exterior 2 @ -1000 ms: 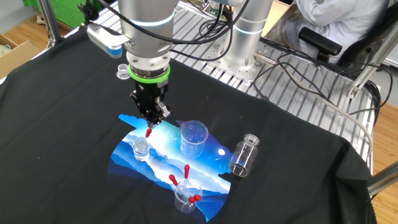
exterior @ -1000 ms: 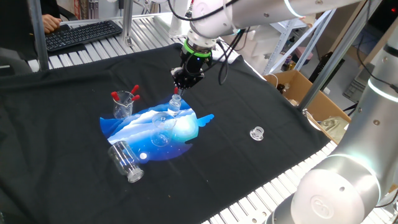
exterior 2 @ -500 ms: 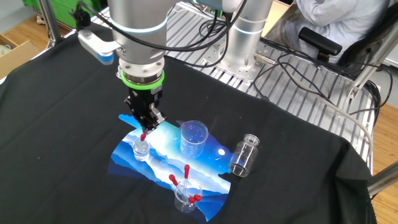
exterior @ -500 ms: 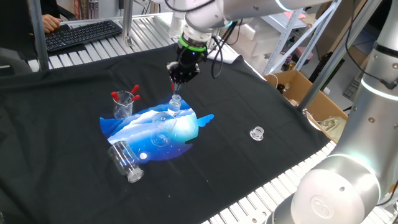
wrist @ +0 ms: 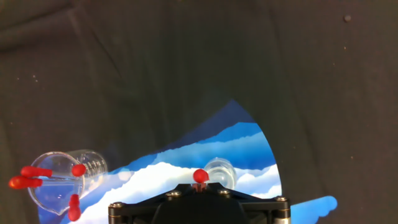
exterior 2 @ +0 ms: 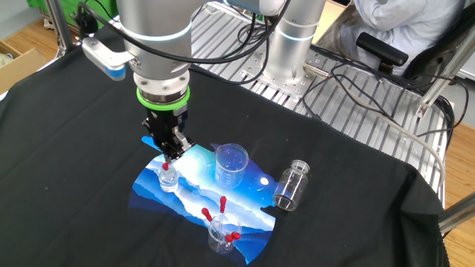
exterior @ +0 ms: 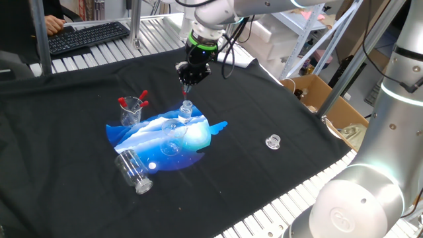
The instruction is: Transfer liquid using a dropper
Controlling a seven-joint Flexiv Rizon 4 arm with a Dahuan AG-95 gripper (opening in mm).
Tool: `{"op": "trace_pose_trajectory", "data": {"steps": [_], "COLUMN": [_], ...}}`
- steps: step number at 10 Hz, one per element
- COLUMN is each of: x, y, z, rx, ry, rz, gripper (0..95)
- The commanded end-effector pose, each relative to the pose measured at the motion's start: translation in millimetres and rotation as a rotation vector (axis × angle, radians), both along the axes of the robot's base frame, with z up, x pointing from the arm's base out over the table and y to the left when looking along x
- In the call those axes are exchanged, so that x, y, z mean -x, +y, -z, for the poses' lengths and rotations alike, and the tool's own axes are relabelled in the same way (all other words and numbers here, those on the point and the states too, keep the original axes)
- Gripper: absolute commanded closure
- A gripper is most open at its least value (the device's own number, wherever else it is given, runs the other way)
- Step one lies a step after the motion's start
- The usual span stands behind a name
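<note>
Dropper (exterior 2: 165, 164) hangs upright in gripper (exterior 2: 168, 150), tube pointing down.

Hand (wrist: 199, 198) in hand view: cut off by the bottom edge, fingers not visible. Dropper (wrist: 199, 177): only the red bulb shows, tube hidden. In both fixed views the dropper tube is too thin to make out below the hand. Beaker (wrist: 62, 186) with 4 spare droppers is wholly in view near the bottom-left corner.
</note>
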State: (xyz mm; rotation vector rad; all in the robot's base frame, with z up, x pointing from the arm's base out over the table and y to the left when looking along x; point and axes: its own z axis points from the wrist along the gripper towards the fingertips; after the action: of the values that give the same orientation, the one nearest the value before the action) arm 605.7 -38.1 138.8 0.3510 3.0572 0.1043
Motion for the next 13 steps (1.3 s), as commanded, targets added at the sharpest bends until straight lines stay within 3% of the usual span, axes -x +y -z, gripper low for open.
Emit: {"op": "trace_pose_trajectory", "data": {"steps": [1, 4, 13], "x": [0.2, 2.9, 16.6], "y": [-3.2, -10.0, -11.3], "z": [2.0, 5.2, 10.3], "rx": [0.009, 0.015, 0.017], "ry": [-0.004, 0.007, 0.018], "rz": [-0.023, -0.059, -0.12], "gripper": [95.0, 95.0, 95.0]}}
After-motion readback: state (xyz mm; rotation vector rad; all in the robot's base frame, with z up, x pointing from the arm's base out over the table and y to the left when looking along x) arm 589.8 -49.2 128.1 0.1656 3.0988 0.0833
